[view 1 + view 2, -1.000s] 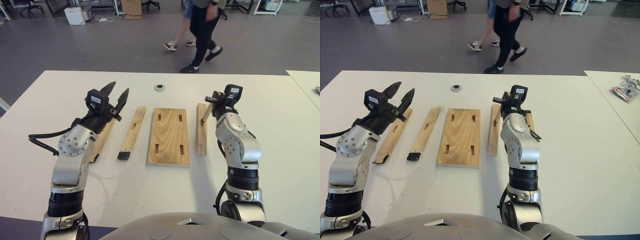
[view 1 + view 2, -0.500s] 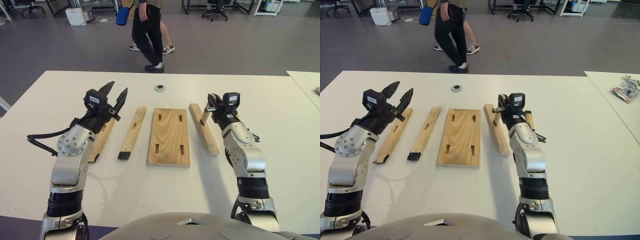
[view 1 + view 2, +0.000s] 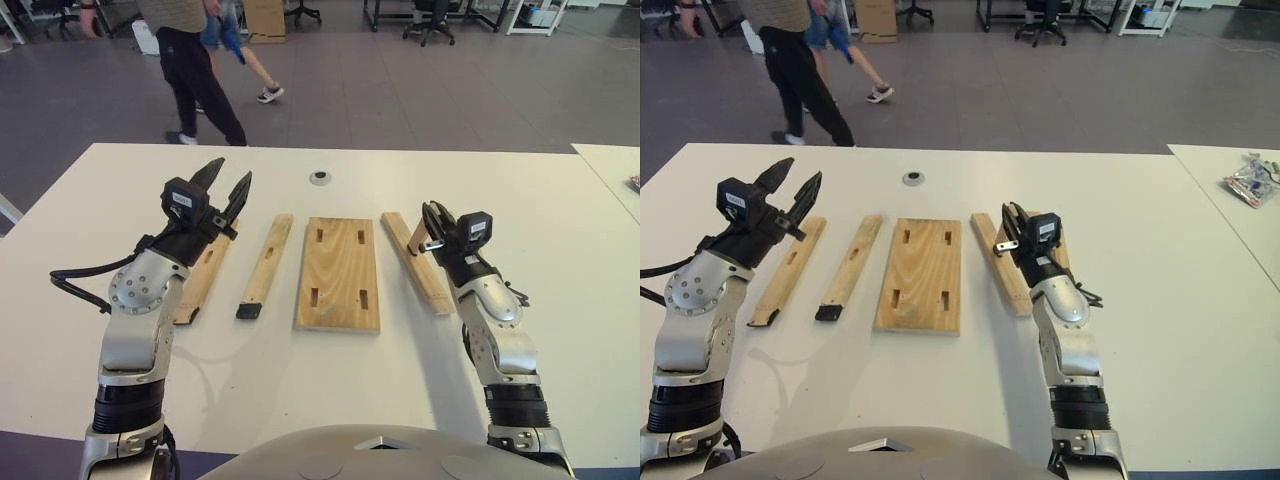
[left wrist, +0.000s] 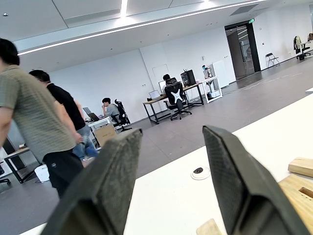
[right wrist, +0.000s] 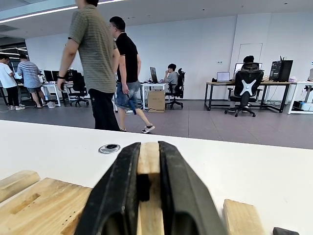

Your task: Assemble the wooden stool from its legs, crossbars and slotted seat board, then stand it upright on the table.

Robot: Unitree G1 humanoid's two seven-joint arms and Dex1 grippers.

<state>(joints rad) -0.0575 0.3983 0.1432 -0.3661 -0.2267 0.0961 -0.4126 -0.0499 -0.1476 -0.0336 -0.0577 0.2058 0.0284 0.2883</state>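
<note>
My right tool (image 3: 432, 215) is clenched on the crossbar by the leg (image 3: 425, 280), whose long axis runs diagonally. The board (image 3: 338, 270) is just left. My left tool (image 3: 233, 178) is released.

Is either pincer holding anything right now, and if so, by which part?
The right pincer is shut on a slim wooden bar, apparently near its upper end. The left pincer is open and holds nothing.

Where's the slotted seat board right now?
The seat board lies flat mid-table in the head views, between the black-tipped leg on its left and the angled bar on its right.
</note>
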